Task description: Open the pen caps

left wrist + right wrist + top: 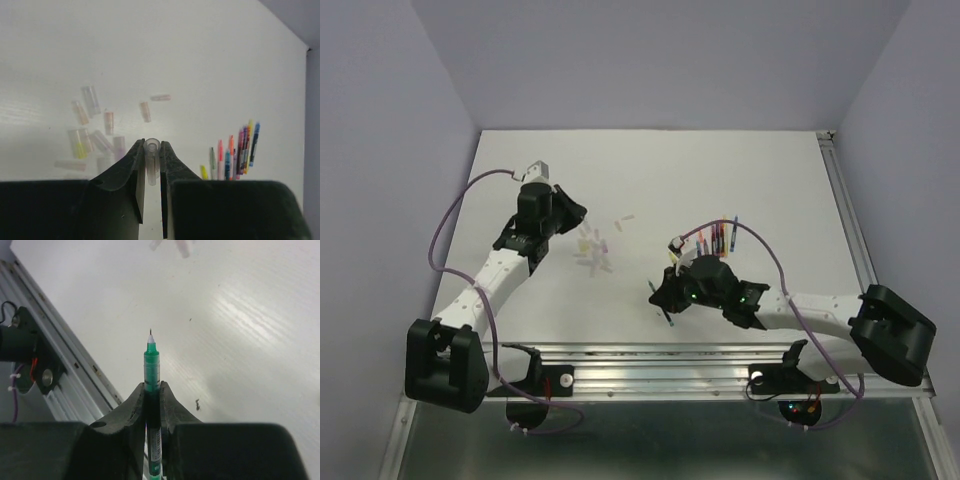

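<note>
Left gripper point(152, 145) pinches a clear pen cap point(152, 159), right gripper point(151, 386) clamps the bare-tipped green pen point(151, 357); loose caps point(595, 252) lie mid-frame, and the row of pens point(715, 238) right of centre appears uncapped, though too small to confirm.

A: Lying on the white bench point(770, 180)?
B: Row of coloured pens point(720, 238), side by side, right of centre.
A: Anything else?
B: Green pen point(151, 365) not on it but in the right gripper, tip bare. Small dark speck point(198, 402) on the bench. Metal rail point(660, 357) along the near edge.
</note>
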Available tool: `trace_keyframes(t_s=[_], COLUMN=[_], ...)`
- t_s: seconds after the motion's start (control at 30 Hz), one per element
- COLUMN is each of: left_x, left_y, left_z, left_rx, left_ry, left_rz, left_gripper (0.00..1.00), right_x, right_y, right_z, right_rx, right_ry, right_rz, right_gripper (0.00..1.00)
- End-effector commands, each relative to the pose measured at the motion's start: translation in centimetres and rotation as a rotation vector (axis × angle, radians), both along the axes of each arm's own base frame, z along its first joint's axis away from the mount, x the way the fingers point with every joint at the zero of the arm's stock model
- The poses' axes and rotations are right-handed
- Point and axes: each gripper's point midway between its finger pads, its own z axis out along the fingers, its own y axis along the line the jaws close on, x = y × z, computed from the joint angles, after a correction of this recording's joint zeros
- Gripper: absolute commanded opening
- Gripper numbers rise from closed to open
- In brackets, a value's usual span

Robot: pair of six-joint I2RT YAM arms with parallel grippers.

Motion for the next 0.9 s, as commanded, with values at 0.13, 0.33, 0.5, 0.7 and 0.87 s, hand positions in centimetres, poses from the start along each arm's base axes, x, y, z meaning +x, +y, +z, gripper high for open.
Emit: trace_keyframes(t_s=[0.13,0.33,0.5,0.7,0.87], left_x=[-3.8,-4.0,-3.5,-2.7,-2.3], left_y=[3.2,4.8,5.0,4.6,4.6], left_z=[-7.3,-10.2,-12.3,-13.0,-13.6], left_rx=[0.109,0.196,0.242,0.249,0.258], left_ry=[0.215,0.347,0.411,0.425,0.437], left_rz=[0.123,0.192,0.183,0.167,0.163], left_gripper=[0.00,0.00,0.00,0.00,0.03], right_x=[8.9,12.5,13.9,14.7,14.8], right_y=[0.6,0.0,-0.9,-2.4,-3.1], right_z=[-1.1,-3.3,-4.3,-5.5,-6.2], right_rx=[-0.241,-0.423,-0.521,-0.555,-0.568], right_ry=[-0.087,-0.117,-0.127,-0.108,-0.099], right_rz=[-0.211,-0.300,-0.336,-0.364,-0.375], right_gripper=[0.02,0.04,0.07,0.12,0.17])
